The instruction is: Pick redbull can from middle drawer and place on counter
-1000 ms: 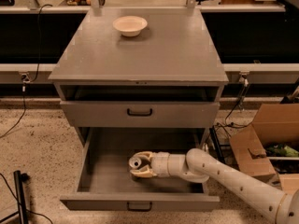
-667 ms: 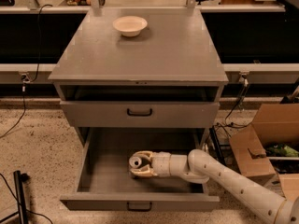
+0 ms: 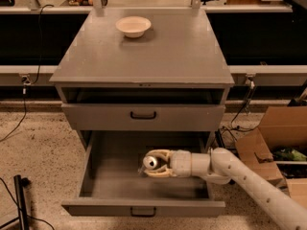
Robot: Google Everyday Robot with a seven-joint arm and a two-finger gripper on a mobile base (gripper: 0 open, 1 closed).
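Note:
The middle drawer (image 3: 110, 186) is pulled open at the bottom of the cabinet. The redbull can (image 3: 150, 162) is inside it near the middle, its shiny round top facing the camera. My gripper (image 3: 147, 163) reaches in from the right, and its cream fingers (image 3: 160, 153) close around the can from above and below. I cannot tell whether the can rests on the drawer floor or hangs just above it. The counter (image 3: 153, 56) is the flat grey top of the cabinet.
A shallow white bowl (image 3: 133, 26) sits at the back of the counter. A shut grey drawer front with a black handle (image 3: 143, 115) is just above the open drawer. Cardboard boxes (image 3: 273, 138) stand on the floor at the right. Cables lie at the left.
The arm and gripper have moved up and a little to the right, and the fingers have closed on the can in the drawer. The can has shifted too; nothing else has moved.

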